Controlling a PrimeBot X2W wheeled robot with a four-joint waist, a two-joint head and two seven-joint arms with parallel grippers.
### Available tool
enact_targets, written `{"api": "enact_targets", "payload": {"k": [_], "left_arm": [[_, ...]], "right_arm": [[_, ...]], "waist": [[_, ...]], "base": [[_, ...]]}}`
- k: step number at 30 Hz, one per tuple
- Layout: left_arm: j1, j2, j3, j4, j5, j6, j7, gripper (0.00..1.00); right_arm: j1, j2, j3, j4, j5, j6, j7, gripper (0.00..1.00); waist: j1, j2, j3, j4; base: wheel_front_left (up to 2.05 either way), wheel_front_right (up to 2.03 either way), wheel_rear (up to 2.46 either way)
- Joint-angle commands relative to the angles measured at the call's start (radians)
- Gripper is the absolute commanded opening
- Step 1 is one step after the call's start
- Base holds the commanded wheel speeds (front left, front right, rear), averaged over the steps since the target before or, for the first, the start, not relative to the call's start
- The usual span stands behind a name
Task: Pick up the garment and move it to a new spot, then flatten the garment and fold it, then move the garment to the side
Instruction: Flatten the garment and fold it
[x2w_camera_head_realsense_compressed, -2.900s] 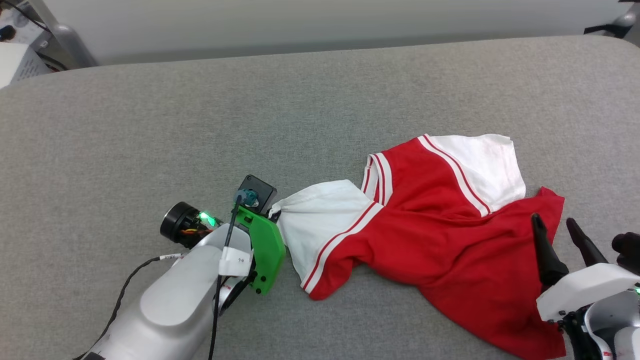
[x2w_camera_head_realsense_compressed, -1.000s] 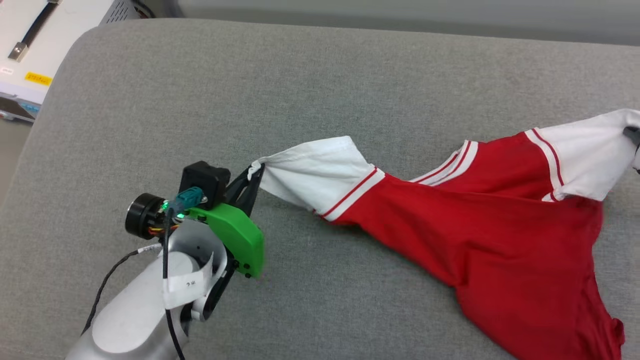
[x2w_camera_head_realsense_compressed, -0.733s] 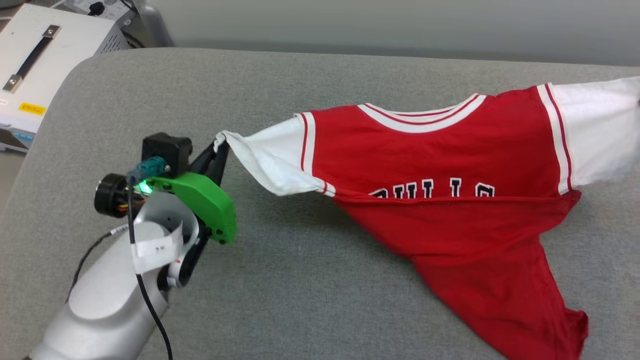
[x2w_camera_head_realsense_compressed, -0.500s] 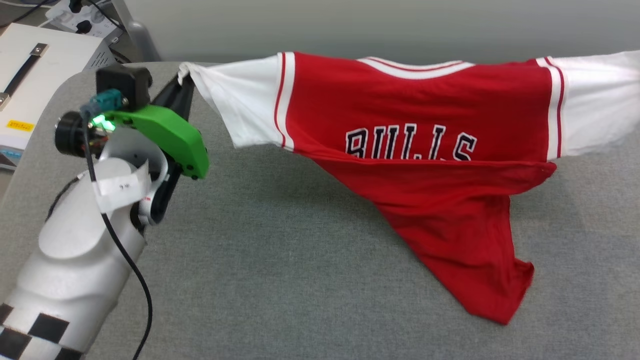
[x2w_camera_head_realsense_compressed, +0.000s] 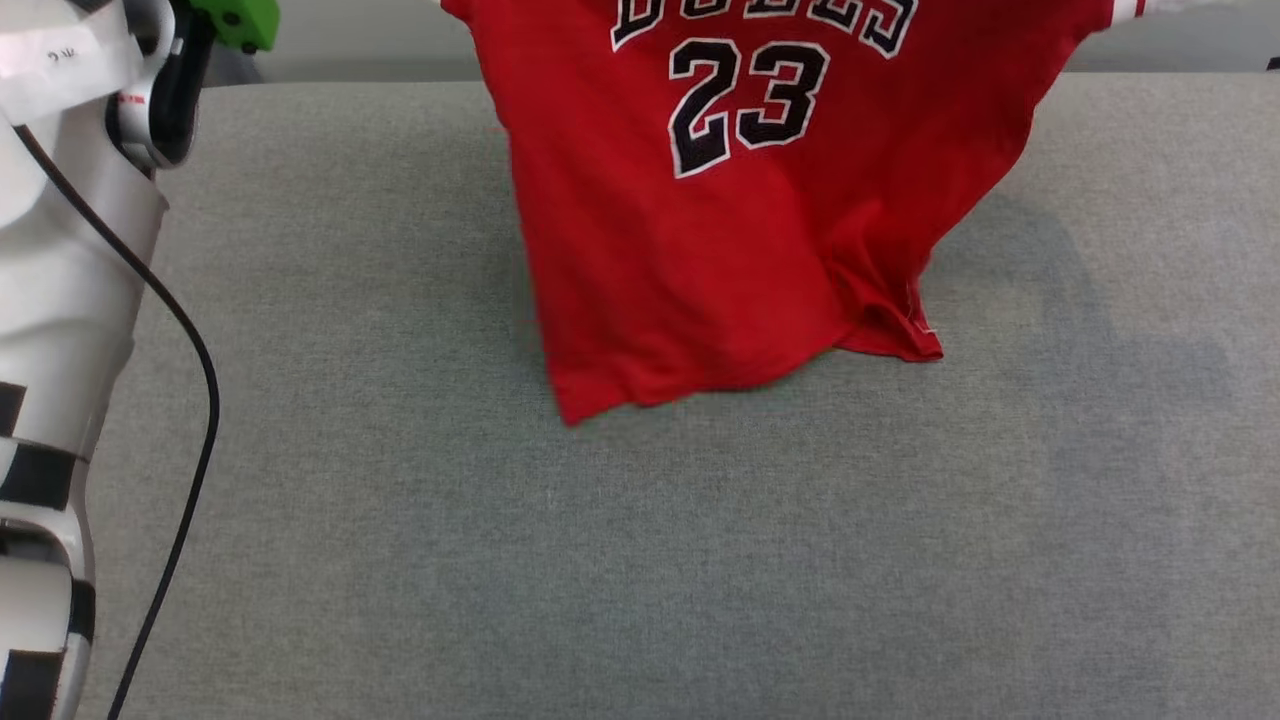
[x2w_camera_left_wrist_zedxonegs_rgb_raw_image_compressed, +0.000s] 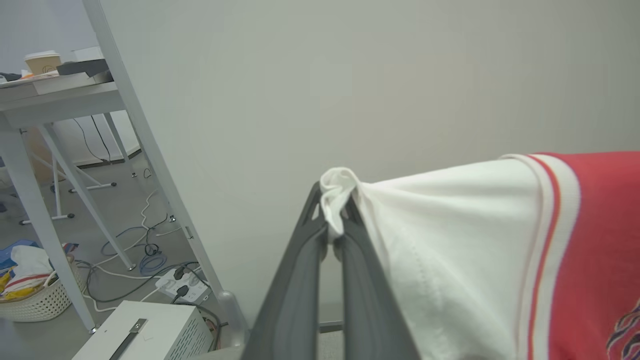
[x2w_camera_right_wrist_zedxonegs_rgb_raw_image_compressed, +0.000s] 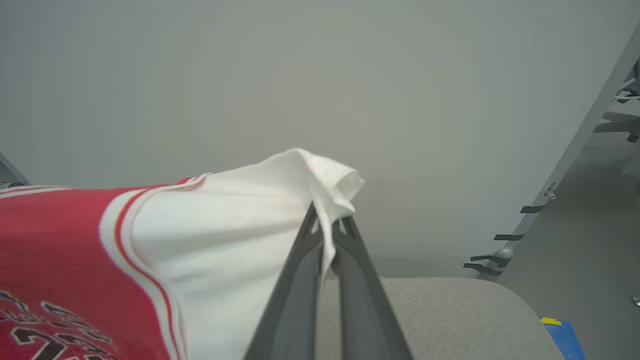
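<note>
Since half a second ago I've hauled the shirt higher. My left gripper (x2w_camera_left_wrist_zedxonegs_rgb_raw_image_compressed: 334, 216) and right gripper (x2w_camera_right_wrist_zedxonegs_rgb_raw_image_compressed: 328, 223) are each clamped tight on a white sleeve tip. The garment (x2w_camera_head_realsense_compressed: 720, 230) hangs spread at top centre, hem low over the grey cushion (x2w_camera_head_realsense_compressed: 640, 560). Pickup's done; moving, flattening and folding are still left.

garment (x2w_camera_head_realsense_compressed: 640, 270): red, white sleeves, red-white striped trim | numerals (x2w_camera_head_realsense_compressed: 745, 105): dark, possibly navy, white-edged | work surface (x2w_camera_head_realsense_compressed: 640, 560): grey
</note>
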Motion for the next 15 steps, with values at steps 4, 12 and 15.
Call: {"api": "enact_targets", "payload": {"k": [4, 12, 15], "left_arm": [[-0.114, -0.003, 0.0, 0.083, 0.032, -0.011, -0.04, 0.0], [-0.312, 0.016, 0.003, 0.162, 0.08, -0.006, -0.121, 0.0], [-0.37, 0.017, 0.006, 0.179, 0.087, -0.009, -0.135, 0.0]], "right_arm": [[-0.133, -0.011, 0.028, 0.076, -0.011, -0.001, -0.058, 0.0], [-0.392, -0.015, 0.066, 0.184, -0.054, -0.001, -0.172, 0.0], [-0.48, -0.014, 0.082, 0.225, -0.056, -0.001, -0.198, 0.0]], "waist": [[0.0, 0.0, 0.061, -0.02], [0.0, 0.0, 0.164, -0.038], [0.0, 0.0, 0.201, -0.041]], "base": [[0.0, 0.0, 0.0], [0.0, 0.0, 0.0], [0.0, 0.0, 0.0]]}}
